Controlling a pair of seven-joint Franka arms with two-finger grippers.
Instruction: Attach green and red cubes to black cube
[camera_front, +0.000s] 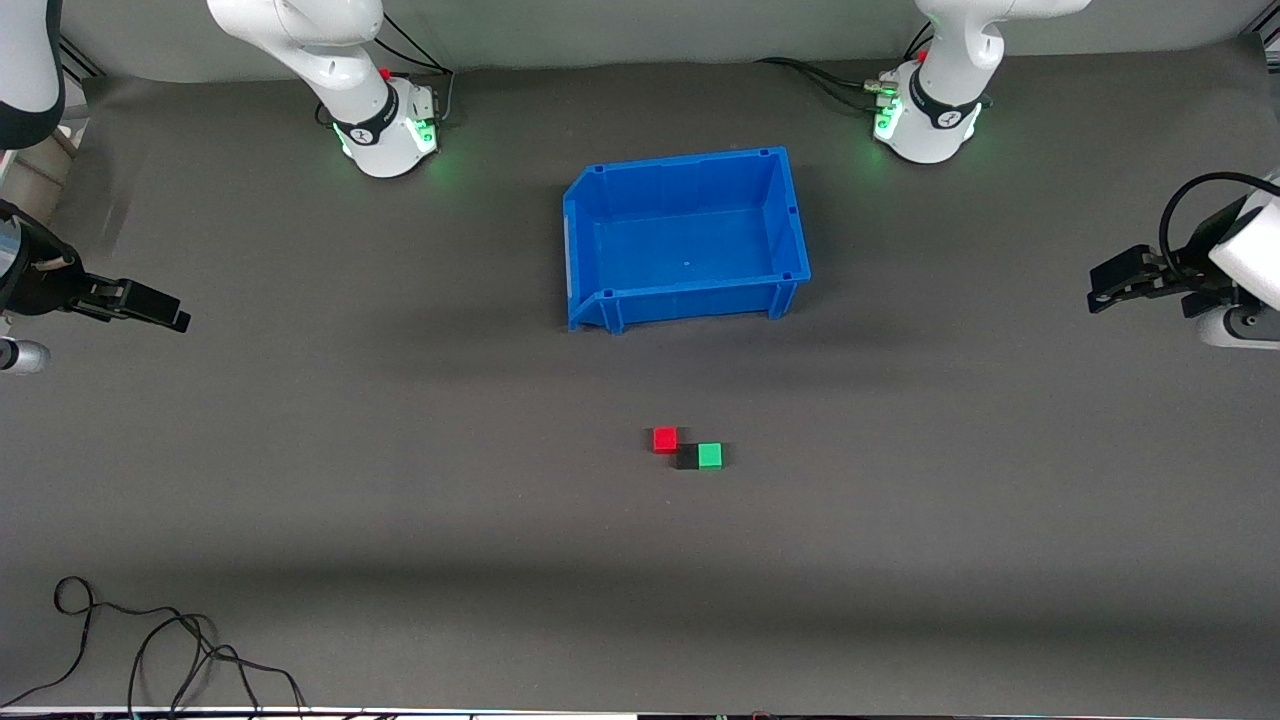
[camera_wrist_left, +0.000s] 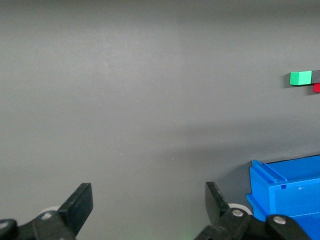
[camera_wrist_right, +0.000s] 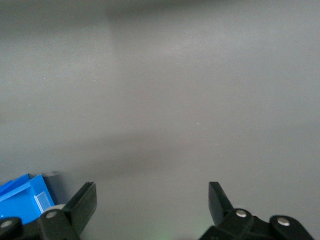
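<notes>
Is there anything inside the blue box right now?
No. In the front view the blue bin shows only its bare floor, and the red cube, green cube and black cube lie on the table nearer the camera.

On my feed: one table (camera_front: 300, 480) under a dark grey matte cover, evenly lit with soft shadow bands, a blue bin (camera_front: 690, 240) standing mid-table, and loose black cable (camera_front: 150, 640) coiled at the near edge toward the right arm's end.

High front camera; low wrist cameras share the blue bin (camera_front: 686, 236).
</notes>
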